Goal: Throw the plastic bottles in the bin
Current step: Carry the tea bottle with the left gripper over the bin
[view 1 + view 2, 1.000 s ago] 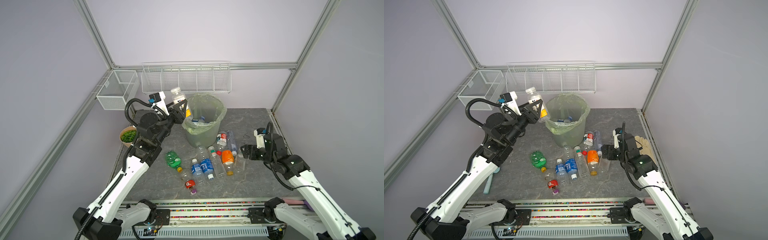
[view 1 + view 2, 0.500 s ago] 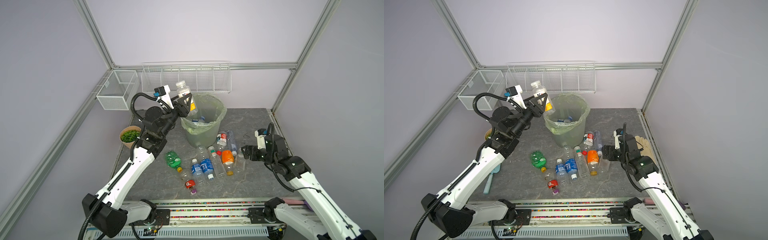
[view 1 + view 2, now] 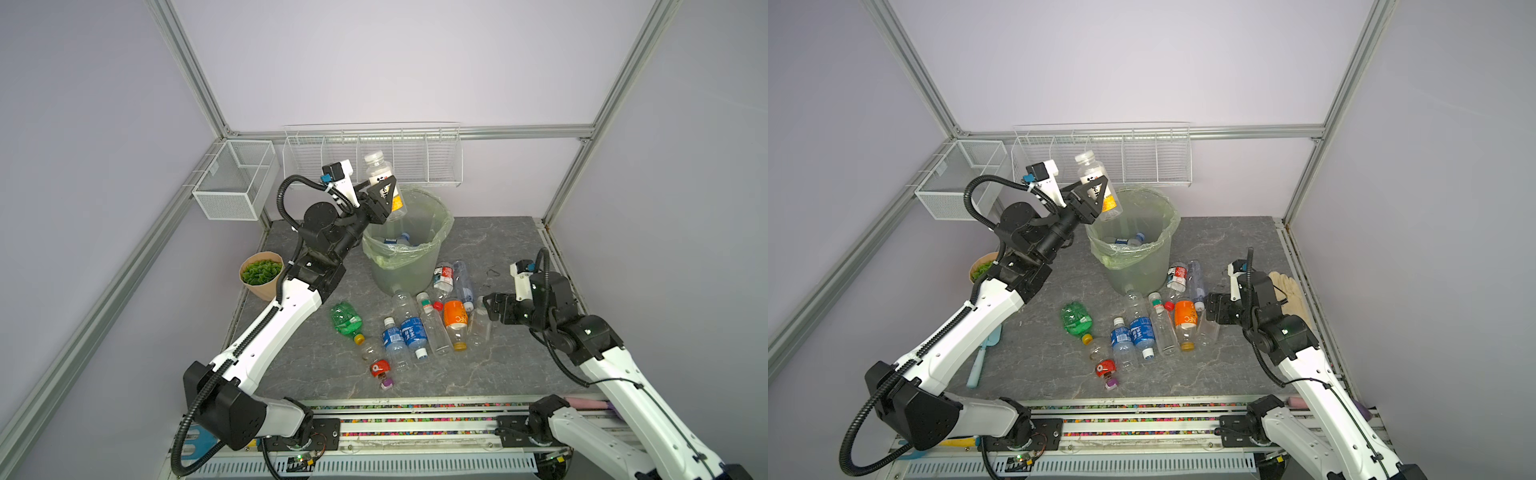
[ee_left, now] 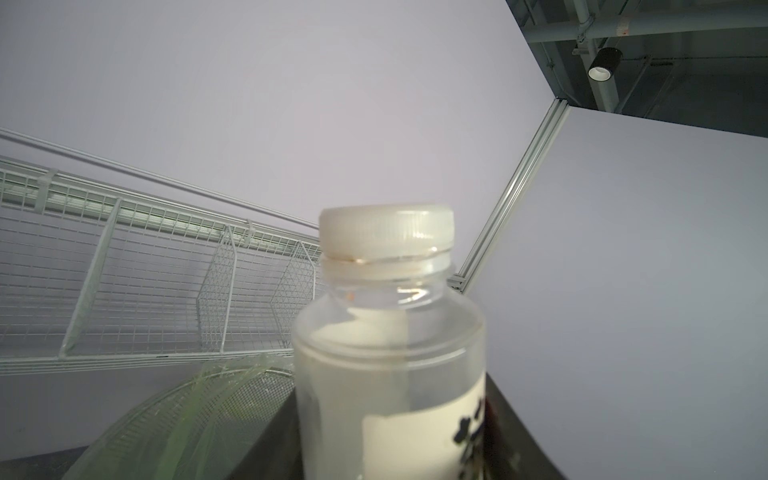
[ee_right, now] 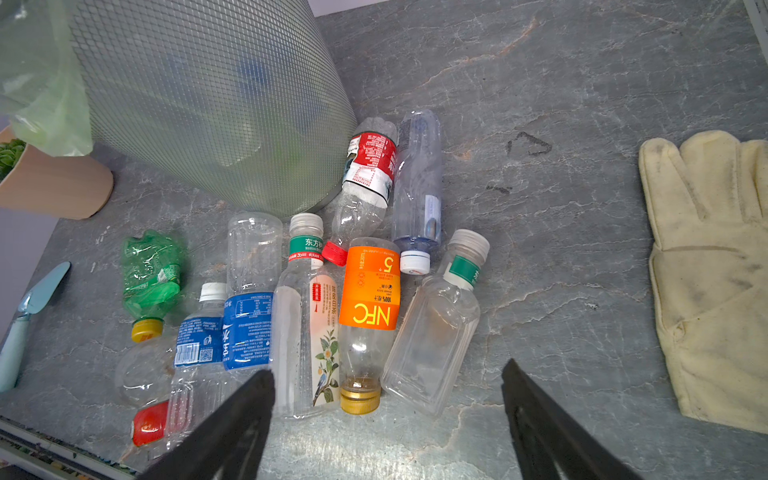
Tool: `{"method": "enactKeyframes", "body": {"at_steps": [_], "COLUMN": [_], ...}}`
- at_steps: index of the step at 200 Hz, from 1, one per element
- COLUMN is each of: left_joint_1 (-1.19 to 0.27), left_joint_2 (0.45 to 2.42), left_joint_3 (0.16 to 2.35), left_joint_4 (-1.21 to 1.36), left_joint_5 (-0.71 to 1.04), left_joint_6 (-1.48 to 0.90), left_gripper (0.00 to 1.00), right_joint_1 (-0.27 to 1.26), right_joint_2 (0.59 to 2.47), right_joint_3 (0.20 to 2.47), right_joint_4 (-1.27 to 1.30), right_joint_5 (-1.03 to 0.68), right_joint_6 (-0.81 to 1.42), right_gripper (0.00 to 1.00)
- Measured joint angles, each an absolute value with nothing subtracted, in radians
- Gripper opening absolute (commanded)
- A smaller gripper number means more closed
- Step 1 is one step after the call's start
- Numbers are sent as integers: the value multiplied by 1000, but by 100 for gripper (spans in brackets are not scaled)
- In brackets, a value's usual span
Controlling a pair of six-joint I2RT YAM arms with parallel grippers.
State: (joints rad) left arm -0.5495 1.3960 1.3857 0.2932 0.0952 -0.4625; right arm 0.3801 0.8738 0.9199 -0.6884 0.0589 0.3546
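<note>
My left gripper (image 3: 384, 194) (image 3: 1096, 196) is shut on a clear bottle (image 3: 379, 172) (image 3: 1091, 169) (image 4: 386, 332) with a white cap and a yellow-white label. It holds the bottle cap-up, above the left rim of the bin (image 3: 441, 216) (image 3: 1168, 216) (image 4: 187, 415). Some bottles lie inside the bin. Several plastic bottles lie on the table in front of the bin: a green one (image 3: 345, 318), blue-labelled ones (image 3: 411, 332), an orange one (image 3: 455, 318) (image 5: 370, 291) and a red-labelled one (image 5: 370, 162). My right gripper (image 3: 488, 309) (image 5: 387, 370) stands open, empty, beside this cluster.
A tan plant pot (image 3: 262, 278) stands left of the bin. White wire baskets (image 3: 232, 183) (image 3: 374, 158) hang on the walls. A pale glove (image 3: 1287, 291) (image 5: 706, 270) lies at the right edge. A light blue scoop (image 3: 982, 357) lies at the left.
My left arm has carried the held bottle up and to the right, from beside the bin to over its left rim. The right arm has stayed still.
</note>
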Motion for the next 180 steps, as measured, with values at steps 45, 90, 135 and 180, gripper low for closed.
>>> {"method": "enactKeyframes", "body": {"at_steps": [45,90,135,180], "left_joint_1": [-579,-605,-609,-622], "left_joint_2": [1425,1448,1494,1544], "left_joint_3": [1423,1462,1489,1512], "left_joint_4": [294,297,299,302], "left_joint_5": [91,91,85,78], "left_joint_6": [-430,-397,-382,-369], "left_gripper": [32,32,32,32], "right_joint_1": [379,374,374,374], "right_joint_2": [867,866,866,866], "right_joint_3": [919,911,905,903], "right_joint_4": [-691,-691,-691,-691], "right_joint_5": [59,59,58,55], "right_joint_6": [352,352,352,352], "right_gripper": [88,89,89,88]}}
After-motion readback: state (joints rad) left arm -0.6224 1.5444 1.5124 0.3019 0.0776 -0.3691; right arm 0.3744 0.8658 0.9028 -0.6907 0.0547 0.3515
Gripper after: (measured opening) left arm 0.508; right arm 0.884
